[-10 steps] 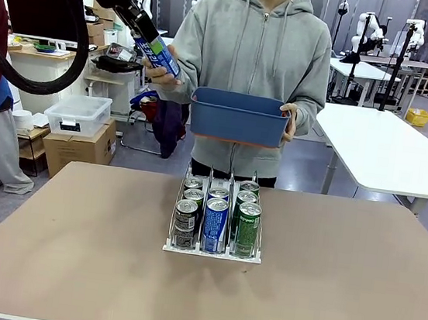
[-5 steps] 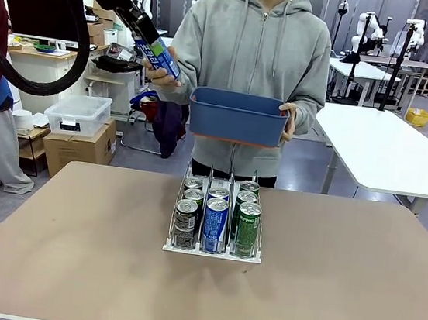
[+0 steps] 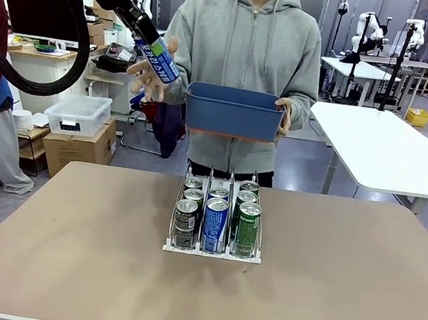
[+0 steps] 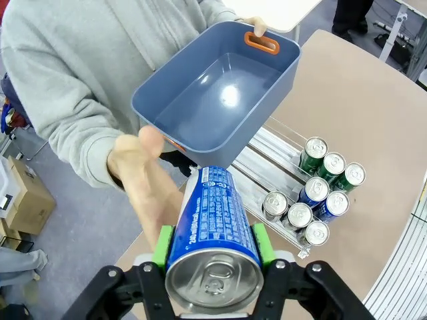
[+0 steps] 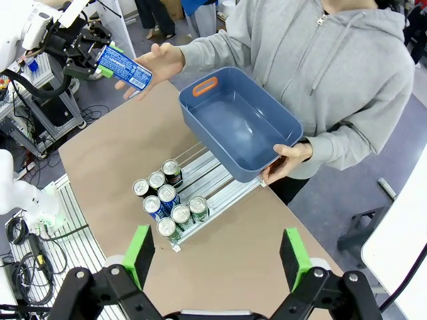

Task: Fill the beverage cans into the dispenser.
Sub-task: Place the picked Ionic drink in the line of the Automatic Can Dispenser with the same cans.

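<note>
The table (image 3: 68,267) lay bare and brown around the dispenser (image 3: 212,251), with wide open room to its left, right and front out to the table's edges. Beyond the far edge a person held a blue tub (image 3: 234,112) level by one hand, well above the rack, its orange handle cutout facing the left wrist camera. The dispenser stood near the middle of the table, its three lanes loaded: dark cans (image 3: 184,222) on the left, blue in the centre, green on the right; their print was too small to read. The left gripper (image 3: 140,30), raised high above the table's far left, was clamped on a blue can (image 3: 157,58) with white lettering, held tilted, and the person's open hand (image 3: 148,72) sat just behind it. The right gripper (image 5: 217,257) had its jaws spread wide, holding nothing, high above the table.
</note>
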### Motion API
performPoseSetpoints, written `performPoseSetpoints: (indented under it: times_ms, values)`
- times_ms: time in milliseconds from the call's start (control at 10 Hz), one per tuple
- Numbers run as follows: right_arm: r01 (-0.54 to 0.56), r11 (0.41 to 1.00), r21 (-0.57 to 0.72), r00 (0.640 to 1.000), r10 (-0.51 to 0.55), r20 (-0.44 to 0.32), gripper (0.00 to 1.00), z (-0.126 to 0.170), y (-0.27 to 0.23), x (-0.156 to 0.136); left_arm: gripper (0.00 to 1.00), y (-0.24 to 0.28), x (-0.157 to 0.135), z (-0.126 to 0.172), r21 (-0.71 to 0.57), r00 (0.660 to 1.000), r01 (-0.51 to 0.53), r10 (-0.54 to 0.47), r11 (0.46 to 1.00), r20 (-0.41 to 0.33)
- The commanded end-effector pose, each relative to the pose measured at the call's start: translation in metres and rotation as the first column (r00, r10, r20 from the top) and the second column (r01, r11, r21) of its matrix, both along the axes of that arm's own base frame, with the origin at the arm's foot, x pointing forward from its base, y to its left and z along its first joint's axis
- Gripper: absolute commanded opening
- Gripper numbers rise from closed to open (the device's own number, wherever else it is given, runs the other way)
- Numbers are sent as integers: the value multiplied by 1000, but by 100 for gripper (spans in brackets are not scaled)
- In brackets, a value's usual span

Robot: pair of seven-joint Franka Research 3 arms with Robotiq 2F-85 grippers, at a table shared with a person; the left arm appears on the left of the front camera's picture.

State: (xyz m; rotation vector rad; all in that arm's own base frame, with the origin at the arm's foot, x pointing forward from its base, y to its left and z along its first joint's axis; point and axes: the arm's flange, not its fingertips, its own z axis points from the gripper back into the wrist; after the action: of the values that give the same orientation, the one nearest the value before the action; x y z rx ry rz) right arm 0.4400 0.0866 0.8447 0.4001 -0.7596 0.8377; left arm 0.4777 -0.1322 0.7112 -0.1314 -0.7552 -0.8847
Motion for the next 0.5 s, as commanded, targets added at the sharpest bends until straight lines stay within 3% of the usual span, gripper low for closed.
performPoseSetpoints:
  times_ms: [0, 400]
  values:
    - [-5, 1000, -8, 1000, 5, 0, 100, -1, 0, -3, 0, 2, -1, 2, 3, 1000, 1, -1, 1000, 15]
    - [-5, 1000, -8, 1000, 5, 0, 100, -1, 0, -3, 0, 2, -1, 2, 3, 1000, 1, -1, 1000, 15]
